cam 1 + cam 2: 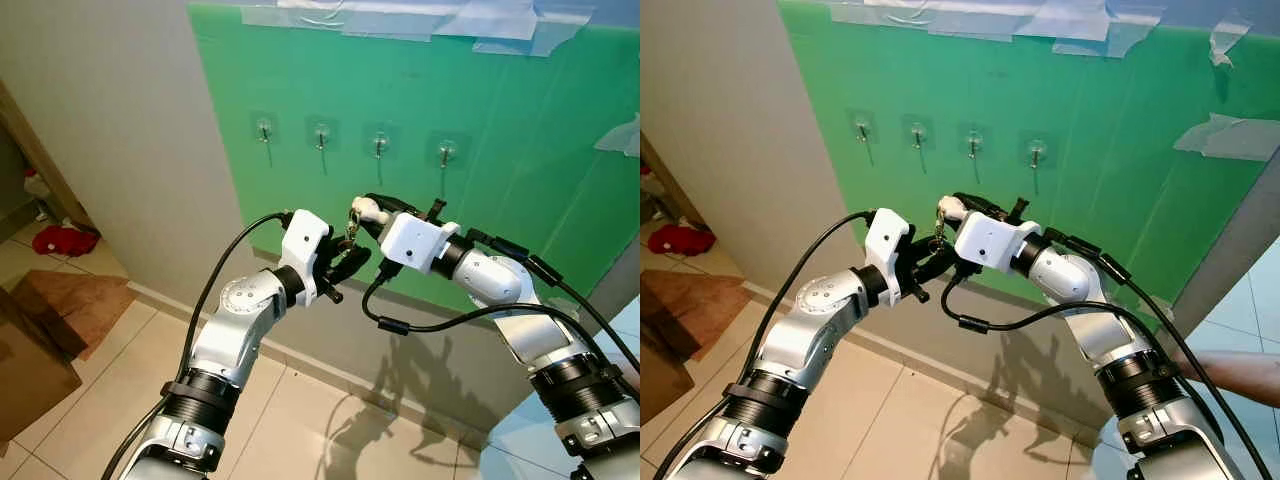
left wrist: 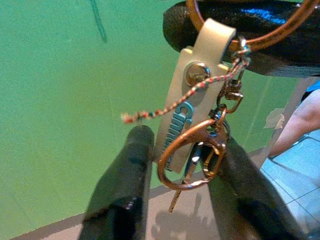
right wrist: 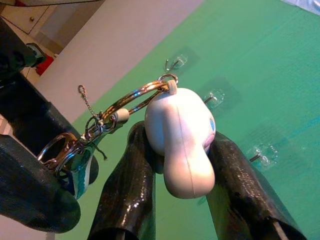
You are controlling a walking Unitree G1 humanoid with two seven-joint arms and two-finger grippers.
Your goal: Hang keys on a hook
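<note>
Left eye view, hooks point(image 1: 380, 143), green board point(image 1: 520, 150)

4 hooks point(image 1: 380, 143) are sitting in a row on the board point(image 1: 520, 140); below them, the keys point(image 1: 352, 232) are hanging between the left gripper point(image 1: 345, 262) and right gripper point(image 1: 368, 212).

A bright green board point(image 1: 480, 150) covers the upper right of the frame, beside a beige wall point(image 1: 110, 120). The keys point(image 2: 200, 150) hang on copper-toned rings with a cream tag lettered in teal and a red-and-white speckled cord. A pale white charm point(image 3: 182, 140) shows faint pink and blue marks.
</note>
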